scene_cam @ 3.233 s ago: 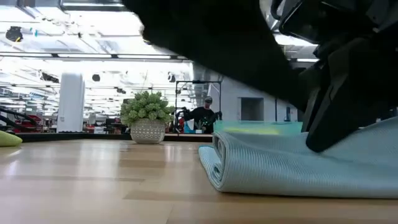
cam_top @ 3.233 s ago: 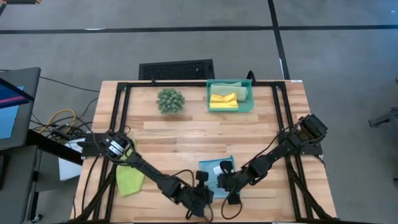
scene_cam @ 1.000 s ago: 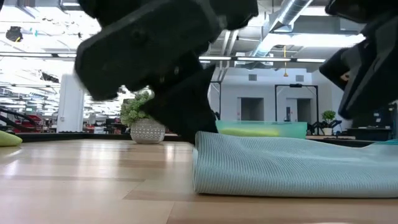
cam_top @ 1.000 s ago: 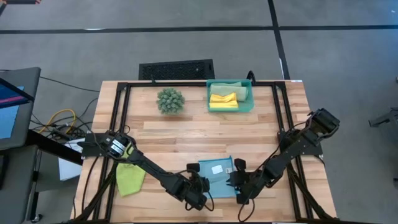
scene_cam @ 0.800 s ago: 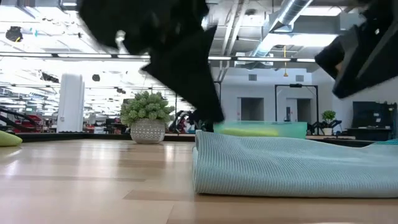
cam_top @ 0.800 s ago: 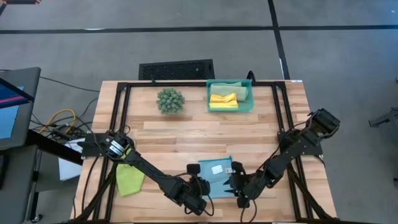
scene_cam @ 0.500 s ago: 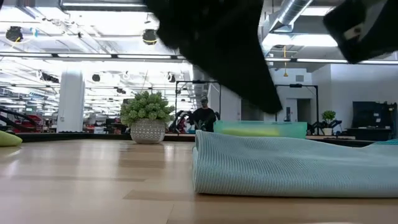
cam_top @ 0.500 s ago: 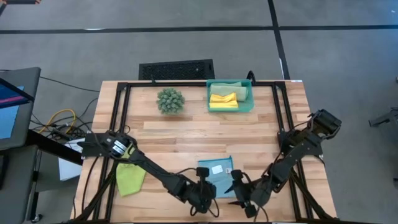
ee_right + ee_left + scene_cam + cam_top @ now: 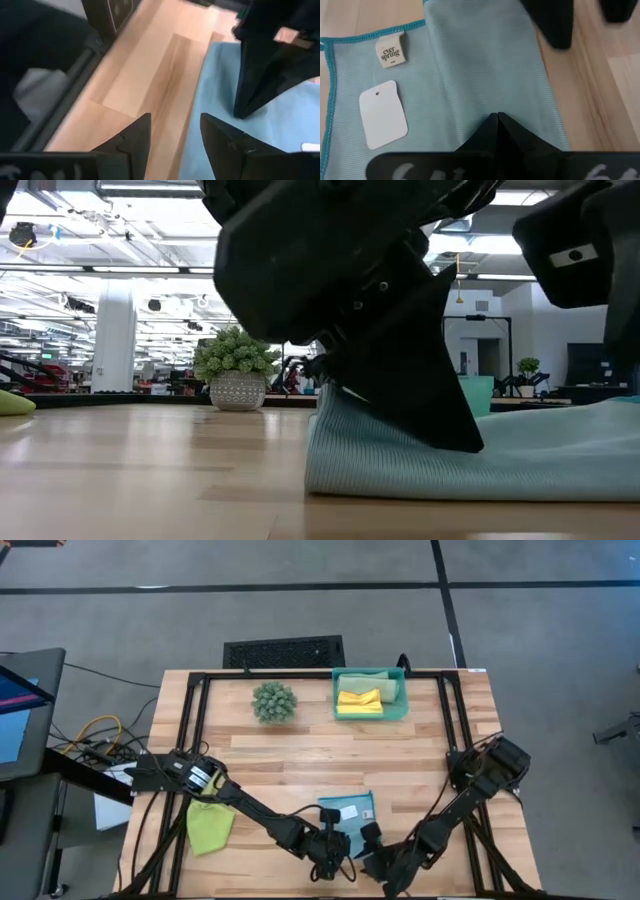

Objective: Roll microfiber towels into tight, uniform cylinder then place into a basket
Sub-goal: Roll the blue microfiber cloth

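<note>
A light blue microfiber towel (image 9: pixel 350 810) lies flat near the table's front edge, one strip folded over, with a white tag (image 9: pixel 382 115) on it. My left gripper (image 9: pixel 338 845) is shut, its tips on the towel (image 9: pixel 470 75). My right gripper (image 9: pixel 175 127) is open just right of it, one finger over the wood and one over the towel's edge (image 9: pixel 200 120). The teal basket (image 9: pixel 396 708) at the far side holds a yellow towel (image 9: pixel 359 700) and a sage green one (image 9: pixel 375 677). A lime green towel (image 9: pixel 208 828) lies at the left. My left gripper presses its shut fingertips (image 9: pixel 497 122) down on the folded-over strip (image 9: pixel 485 90) of the light blue towel, near its near edge. The fingers slant down from the near left. The towel lies on the table under them (image 9: pixel 520 465). My right gripper: I cannot tell whether it touches the towel.
A round spiky green plant ball (image 9: pixel 274 701) stands at the far left of the basket. A black slotted grille (image 9: pixel 284 651) lies beyond the table's far edge. Bare wood (image 9: pixel 320 755) stretches between the towel and the basket.
My right gripper has gone toward the table's near edge and slightly up, to the towel's near right corner, rolling as it went. My left gripper has tipped down onto the towel, which has stayed where it was.
</note>
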### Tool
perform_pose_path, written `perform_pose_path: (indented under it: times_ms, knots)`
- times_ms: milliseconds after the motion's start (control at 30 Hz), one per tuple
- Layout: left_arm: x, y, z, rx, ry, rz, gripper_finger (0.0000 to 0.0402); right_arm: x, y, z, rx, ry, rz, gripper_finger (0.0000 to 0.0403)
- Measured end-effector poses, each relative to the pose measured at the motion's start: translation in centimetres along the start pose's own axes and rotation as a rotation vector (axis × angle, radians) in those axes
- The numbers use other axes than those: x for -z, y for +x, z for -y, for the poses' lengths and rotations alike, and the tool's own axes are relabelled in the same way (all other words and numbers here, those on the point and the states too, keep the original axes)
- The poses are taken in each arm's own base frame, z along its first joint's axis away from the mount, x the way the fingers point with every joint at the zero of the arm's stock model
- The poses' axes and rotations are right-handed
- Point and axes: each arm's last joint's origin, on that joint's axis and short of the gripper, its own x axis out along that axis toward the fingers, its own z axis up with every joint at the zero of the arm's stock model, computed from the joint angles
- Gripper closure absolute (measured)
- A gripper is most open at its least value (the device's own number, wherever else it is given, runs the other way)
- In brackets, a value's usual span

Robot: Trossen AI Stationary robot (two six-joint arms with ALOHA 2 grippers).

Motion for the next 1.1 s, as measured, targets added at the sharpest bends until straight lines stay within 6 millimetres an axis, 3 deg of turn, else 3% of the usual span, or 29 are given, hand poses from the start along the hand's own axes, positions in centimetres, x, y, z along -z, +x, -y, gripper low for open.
perform_pose_path:
  times_ms: [200, 433, 733, 1100]
  knots:
    - [0.1, 0.0, 0.0, 0.002, -0.005, -0.006, 0.0402, -0.4, 2.9, -0.4, 0.056, -0.098, -0.117, 0.0222]
    - [0.1, 0.0, 0.1, 0.002, -0.004, -0.007, 0.0401, -1.7, 3.4, -0.6, 0.152, -0.124, -0.184, 0.0229]
    - [-0.1, -0.2, 0.3, 0.013, -0.023, 0.003, 0.0401, -1.5, 4.0, 0.6, 0.195, -0.052, -0.217, 0.0245]
    - [-1.7, -1.2, 0.1, -0.055, -0.022, 0.012, 0.0401, -1.4, 4.1, 0.8, 0.183, -0.043, -0.234, 0.0333]
